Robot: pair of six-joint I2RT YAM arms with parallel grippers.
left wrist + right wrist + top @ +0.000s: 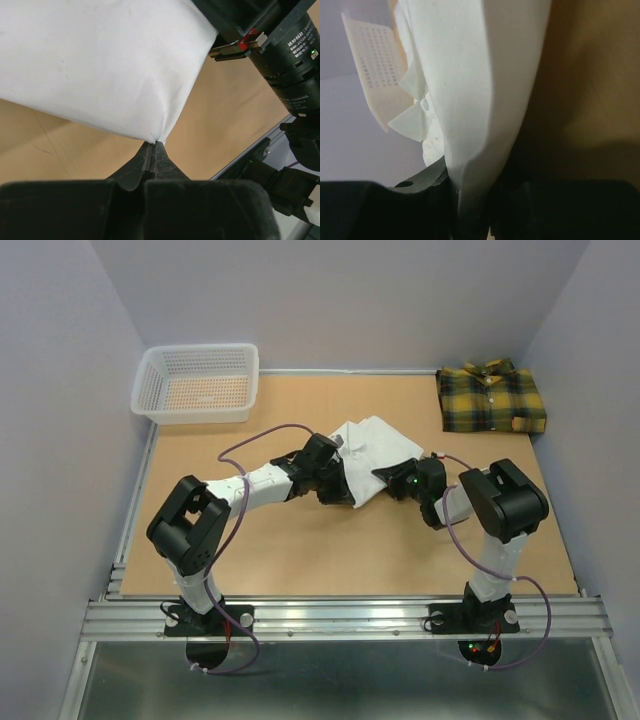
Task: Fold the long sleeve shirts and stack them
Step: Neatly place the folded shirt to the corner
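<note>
Seen from the top camera, the left gripper (342, 490) and the right gripper (385, 477) are meeting at mid-table, each reaching into the near edge of the white shirt (375, 443), which is lying part-folded between them on the table (300, 550). From this height it is not possible to tell how far either claw is parted. The plaid shirt (490, 398) is lying folded at the far right corner, well apart from both arms. The mesh basket (195, 412) is sitting at the far left corner, its perforated floor in plain sight. In the left wrist view, the left claw's fingers (145, 162) are pressing fully together, pinching a pointed corner of the white cloth, which is billowing up and away above the tabletop, with the right arm (290, 55) close by at upper right. In the right wrist view, the right claw is clamping narrowly on a hanging fold of the same shirt, a collar tip and a button showing to the fold's left and the basket in the background.
</note>
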